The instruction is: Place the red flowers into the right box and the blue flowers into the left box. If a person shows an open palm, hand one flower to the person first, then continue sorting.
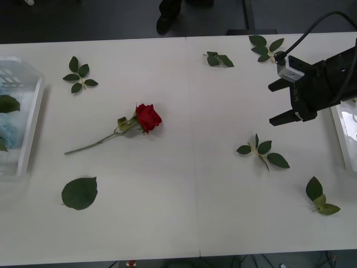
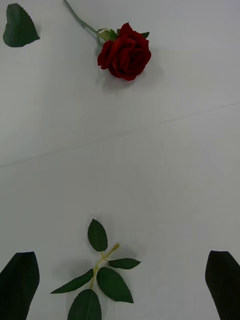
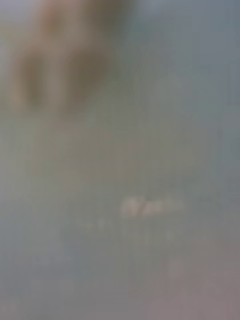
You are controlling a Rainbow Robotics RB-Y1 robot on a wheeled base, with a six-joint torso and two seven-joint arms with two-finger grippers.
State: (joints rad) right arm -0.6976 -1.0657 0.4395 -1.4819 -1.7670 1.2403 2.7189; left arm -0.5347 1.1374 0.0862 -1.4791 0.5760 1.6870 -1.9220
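Note:
One red flower (image 1: 148, 118), a deep red rose on a thin green stem, lies left of the table's middle; the right wrist view has its bloom (image 2: 124, 53) far ahead of the fingers. Pale blue flowers (image 1: 6, 131) rest inside the left box (image 1: 33, 120) at the far left edge. The right box (image 1: 345, 134) is cut off by the right edge. My right gripper (image 1: 271, 104) hovers over the table just left of that box, its black fingers (image 2: 20, 280) open and holding nothing, well apart from the rose.
Loose green leaf sprigs are scattered about: one back left (image 1: 80, 75), two at the back right (image 1: 218, 58) (image 1: 266, 47), one below the right gripper (image 1: 262, 151) (image 2: 102, 280), one front right (image 1: 321, 198). A single big leaf (image 1: 79, 193) lies front left.

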